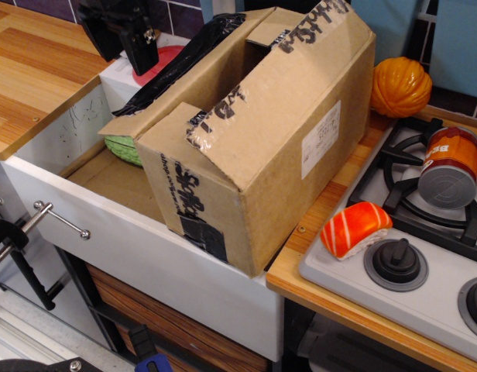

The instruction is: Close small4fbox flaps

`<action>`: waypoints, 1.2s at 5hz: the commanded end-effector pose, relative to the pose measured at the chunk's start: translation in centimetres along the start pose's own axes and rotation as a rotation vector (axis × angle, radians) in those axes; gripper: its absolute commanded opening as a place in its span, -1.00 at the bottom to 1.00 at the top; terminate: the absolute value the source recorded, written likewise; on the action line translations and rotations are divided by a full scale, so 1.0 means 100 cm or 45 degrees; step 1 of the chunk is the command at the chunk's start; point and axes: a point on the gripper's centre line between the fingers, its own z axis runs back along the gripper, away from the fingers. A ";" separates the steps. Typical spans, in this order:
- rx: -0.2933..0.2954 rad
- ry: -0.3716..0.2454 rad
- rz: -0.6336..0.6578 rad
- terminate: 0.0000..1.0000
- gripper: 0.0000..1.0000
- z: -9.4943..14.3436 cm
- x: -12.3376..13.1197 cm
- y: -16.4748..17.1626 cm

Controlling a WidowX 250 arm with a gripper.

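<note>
From where I was driving, the single view had the black gripper (134,43) up in the top-left corner, and honestly I couldn't tell if the jaws were released or clenched, too dark and blocky. The big brown corrugated cardboard box (262,147) sat below and to the right of the jaws, resting in the white sink-like basin (145,248). Its brown cardboard top flaps (254,77) were part-way down, the black-taped long one (176,74) sloping just beside the jaws. A red round lid (165,58) sat right behind them.
</note>
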 end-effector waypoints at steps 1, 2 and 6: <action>-0.012 -0.094 0.001 -1.00 1.00 0.000 0.022 0.013; -0.043 -0.109 0.027 -1.00 1.00 -0.008 0.033 0.011; -0.216 -0.051 0.131 -1.00 1.00 0.018 0.020 -0.034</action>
